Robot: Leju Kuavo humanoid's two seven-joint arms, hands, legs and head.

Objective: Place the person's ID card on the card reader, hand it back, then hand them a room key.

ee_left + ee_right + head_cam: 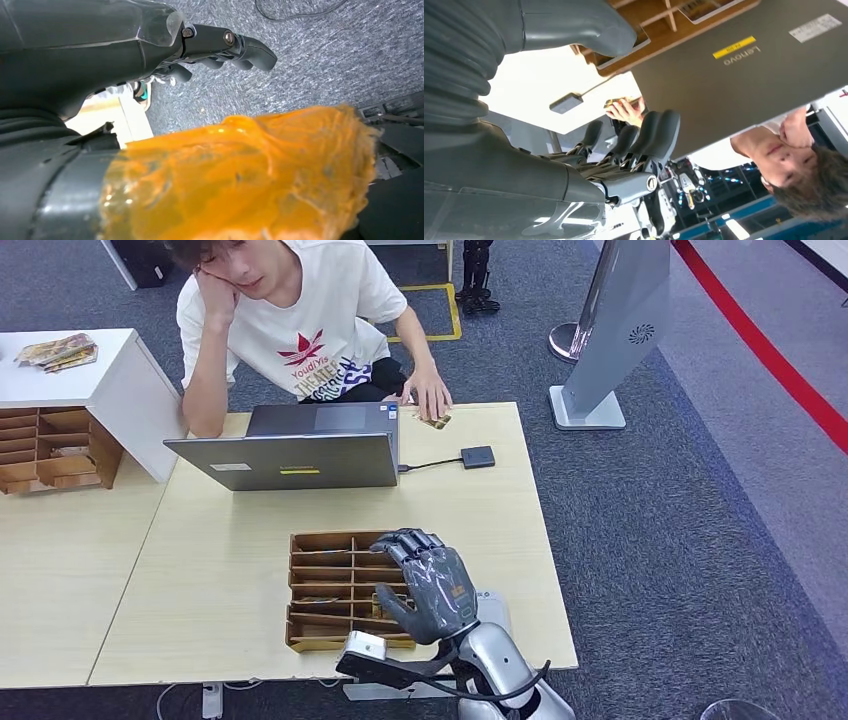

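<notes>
The ID card (437,422) lies on the table's far edge under the person's hand (430,393). Just to its right sits the small black card reader (477,456), cabled to the laptop. My right hand (432,585) hovers above the right side of the wooden compartment tray (320,540) near the front edge, fingers apart and holding nothing. The right wrist view looks past its fingers (651,137) to the reader (566,103) and the person's hand (624,109) on the card. My left hand (220,47) hangs over the carpet, fingers stretched out, empty.
An open grey laptop (300,455) stands between the tray and the person. A second table (60,570) adjoins on the left, with a white cabinet (90,385) and wooden shelves (50,450). A white kiosk stand (610,340) is on the carpet to the right.
</notes>
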